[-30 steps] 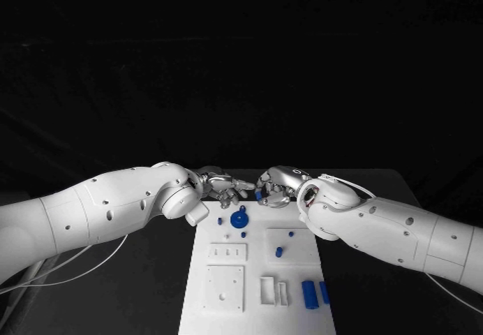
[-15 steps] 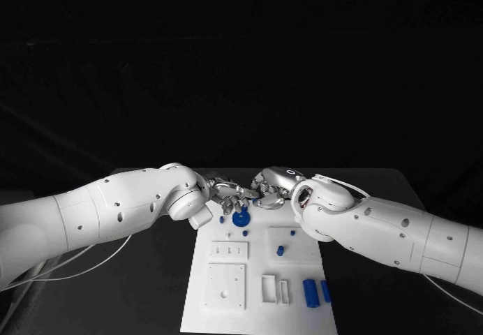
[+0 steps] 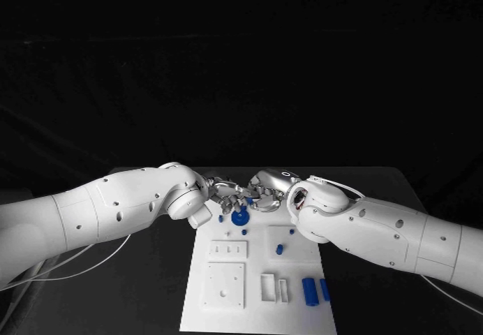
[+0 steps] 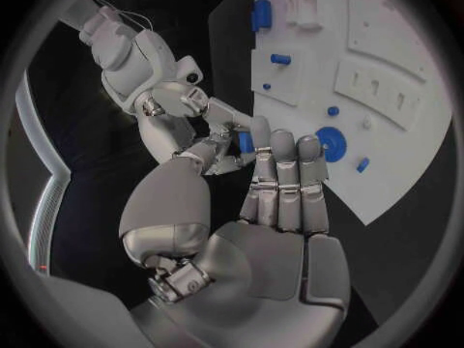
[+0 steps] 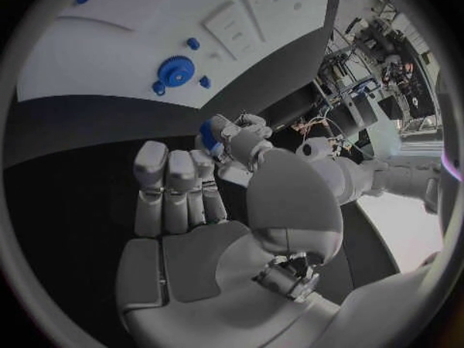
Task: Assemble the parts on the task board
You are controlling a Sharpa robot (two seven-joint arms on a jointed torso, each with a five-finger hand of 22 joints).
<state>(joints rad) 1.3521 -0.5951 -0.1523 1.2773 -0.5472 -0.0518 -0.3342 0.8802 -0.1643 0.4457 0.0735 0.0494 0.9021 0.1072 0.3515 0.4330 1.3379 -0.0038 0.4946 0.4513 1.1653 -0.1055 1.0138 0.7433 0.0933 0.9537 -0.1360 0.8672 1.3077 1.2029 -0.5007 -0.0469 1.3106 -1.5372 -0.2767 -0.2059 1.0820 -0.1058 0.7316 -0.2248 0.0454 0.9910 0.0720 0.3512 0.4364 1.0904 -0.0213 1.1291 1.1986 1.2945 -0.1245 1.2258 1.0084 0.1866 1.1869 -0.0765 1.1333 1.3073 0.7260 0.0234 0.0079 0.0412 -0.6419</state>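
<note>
Both hands are meeting at the task board's (image 3: pixel 254 293) twelve-o'clock edge: the right hand (image 3: pixel 266 190) is pinching one blue part (image 4: pixel 246 142), the left hand not yet closed on it, above the blue gear (image 3: pixel 239 218).

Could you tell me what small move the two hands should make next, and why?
Probably finish the handover. The left hand and the right hand meet fingertip to fingertip above the far end of the task board, with a small blue part between their fingertips. The right hand holds it, so the receiving hand should secure its pinch before the other lets go, lest the part drop.
</note>
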